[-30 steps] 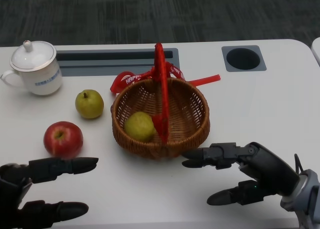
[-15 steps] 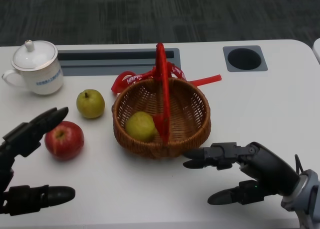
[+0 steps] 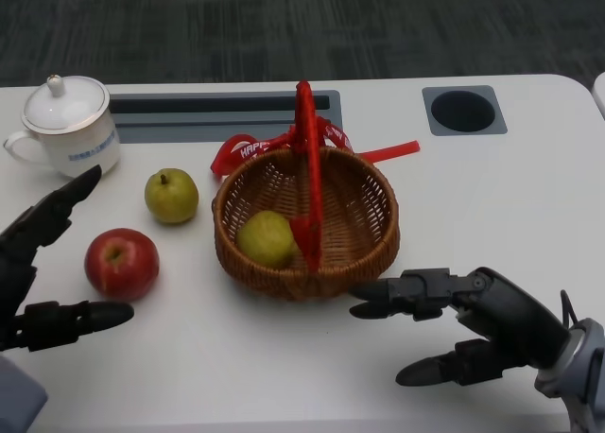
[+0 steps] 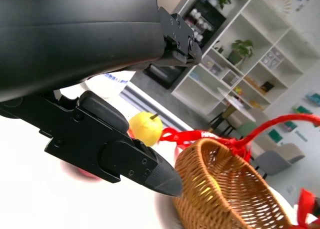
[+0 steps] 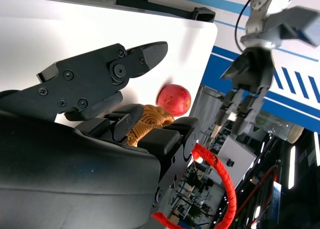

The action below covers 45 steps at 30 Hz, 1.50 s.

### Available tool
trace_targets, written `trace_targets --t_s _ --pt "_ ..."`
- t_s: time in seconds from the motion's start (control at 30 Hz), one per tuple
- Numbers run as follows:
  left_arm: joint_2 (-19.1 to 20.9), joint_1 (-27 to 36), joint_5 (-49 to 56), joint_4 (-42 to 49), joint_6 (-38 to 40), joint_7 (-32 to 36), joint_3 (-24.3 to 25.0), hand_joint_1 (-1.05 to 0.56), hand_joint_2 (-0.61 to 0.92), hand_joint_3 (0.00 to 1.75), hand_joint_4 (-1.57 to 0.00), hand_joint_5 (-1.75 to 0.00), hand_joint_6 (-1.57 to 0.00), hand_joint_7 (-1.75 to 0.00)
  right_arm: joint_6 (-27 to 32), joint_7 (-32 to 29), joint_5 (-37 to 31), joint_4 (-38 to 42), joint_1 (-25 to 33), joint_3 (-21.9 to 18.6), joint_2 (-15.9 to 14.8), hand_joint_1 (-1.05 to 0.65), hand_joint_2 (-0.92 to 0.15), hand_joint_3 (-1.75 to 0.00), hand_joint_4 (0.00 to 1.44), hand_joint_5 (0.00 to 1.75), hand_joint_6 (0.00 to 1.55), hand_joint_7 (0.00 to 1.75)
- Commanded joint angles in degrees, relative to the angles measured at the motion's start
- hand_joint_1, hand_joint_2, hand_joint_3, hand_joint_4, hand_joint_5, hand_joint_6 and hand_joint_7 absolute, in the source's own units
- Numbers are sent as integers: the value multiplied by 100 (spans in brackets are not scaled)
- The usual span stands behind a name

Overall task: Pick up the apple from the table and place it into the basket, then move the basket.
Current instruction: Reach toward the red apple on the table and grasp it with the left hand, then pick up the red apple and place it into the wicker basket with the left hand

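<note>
Resting on your white desk, the smooth round apple sits left of the woven wicker basket; your left hand brackets it, fingers spread, empty. Right hand likewise splayed.

Hiding much of the apple behind the left hand in the left wrist view, leaving only a blurred red patch. Cutting off the left hand at the head view's left edge. Running off the lower right corner with the right hand's wrist. Blocking most of the basket behind the right hand in the right wrist view. Covering part of the pear in the basket with the red handle. Blurring the print on the cup and ribbon beyond reading.
</note>
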Motion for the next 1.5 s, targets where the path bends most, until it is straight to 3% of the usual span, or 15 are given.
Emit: trace_targets --t_s 0.03,0.23,0.47,0.67,0.87,1.07,1.2,1.37,1.5 --pt "211 -543 209 749 125 376 -239 -73 81 0 -24 -3 -24 -2 -54 38 78 -26 7 -88 -83 -41 -80 0 73 0 59 0" --pt "122 -1324 296 1857 430 702 -694 -69 78 0 -30 -2 -27 -1 -90 5 83 -67 17 -107 -80 -42 -81 0 74 0 61 0" --pt "-26 -1672 271 2485 817 885 -1091 -70 79 0 -35 -2 -34 -3 -69 -25 72 -140 81 -129 -92 -42 -81 0 74 0 61 0" --pt "22 -1563 297 2593 949 774 -1404 -74 80 0 -39 -1 -39 -2 -25 -10 101 -256 138 -162 -95 -41 -81 0 75 0 62 0" --pt "-70 -1398 4 2643 962 504 -1421 -67 80 0 -39 0 -40 -1 -63 13 92 -249 137 -179 -104 -41 -81 0 75 0 62 0" --pt "-152 -1418 42 2666 1449 1002 -1514 -57 80 0 -45 -2 -45 -2 -35 64 133 -268 137 -182 -91 -43 -82 0 75 0 62 0" --pt "-325 -1503 -3 2706 1964 1502 -1473 -48 78 0 -59 -4 -56 -3 -44 98 176 -287 141 -195 -85 -42 -82 0 76 0 63 0" --pt "-412 -1605 279 2619 2658 2233 -1713 -27 83 1 -102 -6 -89 -5 -18 190 313 -361 175 -220 -66 -41 -82 0 77 1 64 1" --pt "-393 -1565 707 2438 2981 2825 -2051 -19 86 1 -114 -3 -103 -4 -45 270 430 -437 214 -250 -74 -40 -82 0 78 1 65 1"
